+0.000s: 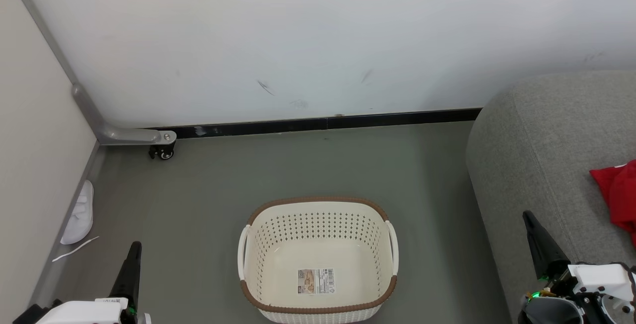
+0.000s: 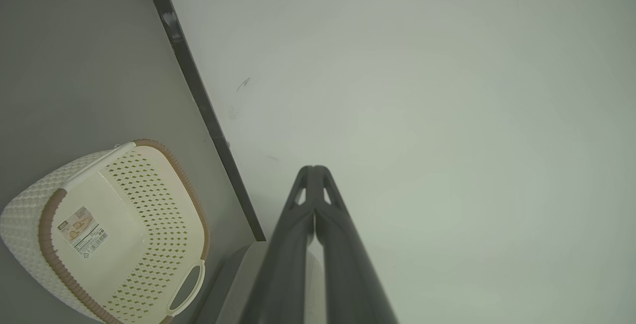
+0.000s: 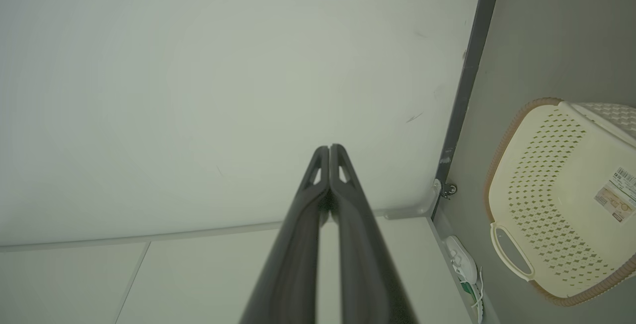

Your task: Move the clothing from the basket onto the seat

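On the seat [image 1: 546, 155], red clothing [image 1: 616, 195], basket [image 1: 318, 309] bare inside

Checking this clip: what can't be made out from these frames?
- Red clothing on the sofa: head view, cut off by the right edge; garment count unknown.
- Label in the basket: print too small, all views.
- White shoe: head view, too small for detail.

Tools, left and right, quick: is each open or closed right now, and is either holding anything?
Left tool: closed, fingers pressed together, holding nothing.
Right tool: closed, fingers pressed together, holding nothing.
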Available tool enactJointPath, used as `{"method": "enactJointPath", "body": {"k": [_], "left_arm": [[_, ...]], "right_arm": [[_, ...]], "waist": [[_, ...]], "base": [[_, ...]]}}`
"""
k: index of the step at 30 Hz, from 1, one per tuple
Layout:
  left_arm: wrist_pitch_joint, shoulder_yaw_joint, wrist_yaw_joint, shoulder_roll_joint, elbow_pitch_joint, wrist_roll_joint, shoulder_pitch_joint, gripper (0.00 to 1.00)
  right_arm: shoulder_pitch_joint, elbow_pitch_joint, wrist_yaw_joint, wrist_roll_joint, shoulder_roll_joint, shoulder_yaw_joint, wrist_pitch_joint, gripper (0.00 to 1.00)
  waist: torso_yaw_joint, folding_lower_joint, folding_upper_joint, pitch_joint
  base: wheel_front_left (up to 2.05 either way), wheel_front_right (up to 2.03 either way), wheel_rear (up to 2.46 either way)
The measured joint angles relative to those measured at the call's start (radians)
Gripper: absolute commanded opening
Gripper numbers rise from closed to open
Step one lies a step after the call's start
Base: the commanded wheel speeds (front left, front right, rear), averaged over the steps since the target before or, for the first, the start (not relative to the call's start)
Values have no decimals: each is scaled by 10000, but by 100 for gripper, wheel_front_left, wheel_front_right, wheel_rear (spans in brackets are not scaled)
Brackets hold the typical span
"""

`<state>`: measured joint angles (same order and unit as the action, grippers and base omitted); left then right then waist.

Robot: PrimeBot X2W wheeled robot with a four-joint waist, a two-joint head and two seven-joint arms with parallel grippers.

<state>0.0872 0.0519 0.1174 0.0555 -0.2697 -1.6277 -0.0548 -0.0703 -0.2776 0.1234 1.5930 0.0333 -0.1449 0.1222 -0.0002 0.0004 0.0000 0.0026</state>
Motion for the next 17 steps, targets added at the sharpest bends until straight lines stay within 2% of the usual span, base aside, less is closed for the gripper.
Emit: {"method": "enactJointPath", "body": {"k": [17], "left_arm": [[0,2,8,-13,-31,0,-2,0]], "right_arm": [[1,29,0,0,2,17,-2,0]], "waist": [[1,-1,0,0]], "base": [[0,0,0]]}}
